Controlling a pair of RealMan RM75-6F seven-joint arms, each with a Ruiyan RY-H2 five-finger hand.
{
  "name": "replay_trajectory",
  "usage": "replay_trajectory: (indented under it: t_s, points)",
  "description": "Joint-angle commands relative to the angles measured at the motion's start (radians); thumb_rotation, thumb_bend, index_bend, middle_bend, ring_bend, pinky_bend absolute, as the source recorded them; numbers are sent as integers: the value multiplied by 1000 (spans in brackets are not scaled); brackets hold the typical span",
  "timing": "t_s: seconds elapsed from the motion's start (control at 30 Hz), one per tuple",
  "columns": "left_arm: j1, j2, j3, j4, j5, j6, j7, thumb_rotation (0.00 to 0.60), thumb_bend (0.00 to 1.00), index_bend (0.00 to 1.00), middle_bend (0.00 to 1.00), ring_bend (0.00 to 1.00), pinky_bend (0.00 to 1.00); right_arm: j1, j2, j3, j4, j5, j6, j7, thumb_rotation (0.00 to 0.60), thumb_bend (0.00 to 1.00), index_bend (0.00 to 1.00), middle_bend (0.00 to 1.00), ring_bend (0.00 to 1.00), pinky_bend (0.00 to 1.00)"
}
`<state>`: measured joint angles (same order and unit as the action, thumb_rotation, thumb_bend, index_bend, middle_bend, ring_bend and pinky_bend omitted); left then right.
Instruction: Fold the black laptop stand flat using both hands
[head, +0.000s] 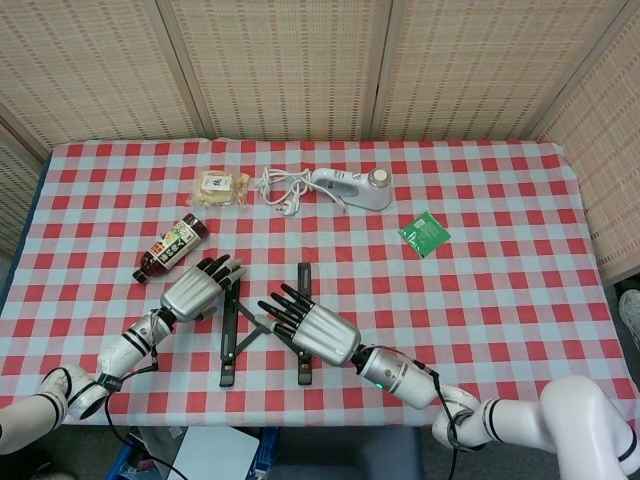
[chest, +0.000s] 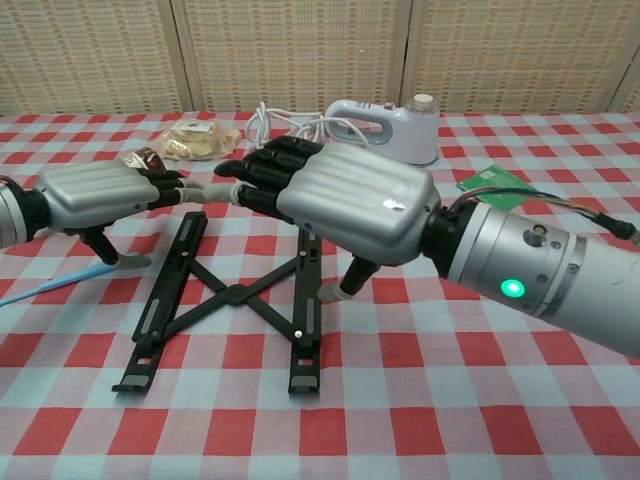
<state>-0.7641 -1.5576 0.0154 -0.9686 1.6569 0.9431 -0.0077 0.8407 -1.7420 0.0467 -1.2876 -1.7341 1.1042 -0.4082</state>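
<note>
Laptop stand (chest: 232, 296) beneath both hands' fingers (chest: 262, 172)

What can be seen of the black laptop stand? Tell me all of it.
The black laptop stand lies flat on the red-and-white checked tablecloth, still spread open: two long parallel rails joined by crossed struts pivoting at the middle, plastic or metal by its look. The left hand hovers beside its left rail, the right hand above its right rail; whether either touches it is unclear.

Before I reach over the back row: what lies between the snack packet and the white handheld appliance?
A coiled white cord with plug lies between the snack packet and the white appliance, clearest in the head view.
</note>
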Motion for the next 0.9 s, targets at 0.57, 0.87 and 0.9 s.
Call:
replay_trajectory:
  t_s: [0.57,0.87,0.9]
  points:
    - [-27,-59,22,86,-7,-2,-54,600,288,0,0,0,183,28,-136,-35,277,-77,55,85,600,0,0,0,0,0]
    - [-34,-62,24,82,-16,-2,-68,600,288,0,0,0,183,32,-216,-59,418,-102,90,139,600,0,0,0,0,0]
    - [-34,-62,25,81,-16,-2,-69,600,288,0,0,0,183,32,-221,-61,427,-102,92,142,600,0,0,0,0,0]
